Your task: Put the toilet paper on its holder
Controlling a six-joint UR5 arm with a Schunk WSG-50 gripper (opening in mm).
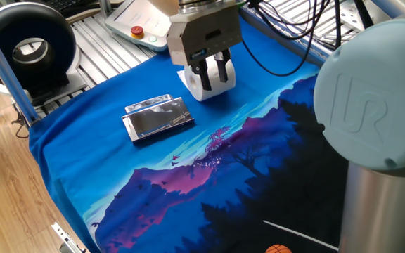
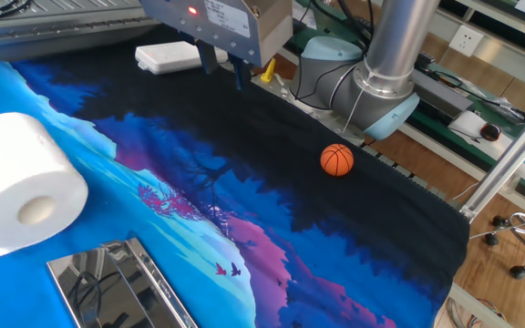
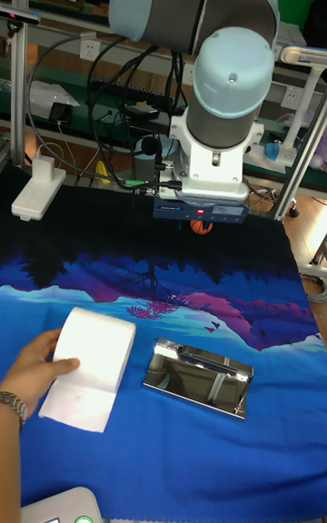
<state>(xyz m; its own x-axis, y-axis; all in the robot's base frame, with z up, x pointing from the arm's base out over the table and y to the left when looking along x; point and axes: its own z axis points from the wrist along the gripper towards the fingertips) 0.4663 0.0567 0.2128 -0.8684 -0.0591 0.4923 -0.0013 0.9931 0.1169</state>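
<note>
Tall fixed view: toilet paper (image 3: 89,364) lies on the blue surface (image 3: 182,450), at nine o'clock of the holder (image 3: 198,377); the hand's (image 1: 212,72) finger spacing I cannot tell.

Behind the gripper (image 1: 213,72) in one fixed view, part of the toilet paper (image 1: 208,88) hidden, but fingers well above the roll and not holding it. Beside the toilet paper (image 2: 21,191) in the other fixed view, holder (image 2: 117,287) cut off by the bottom edge; orange ball (image 1: 278,249) fully in view
</note>
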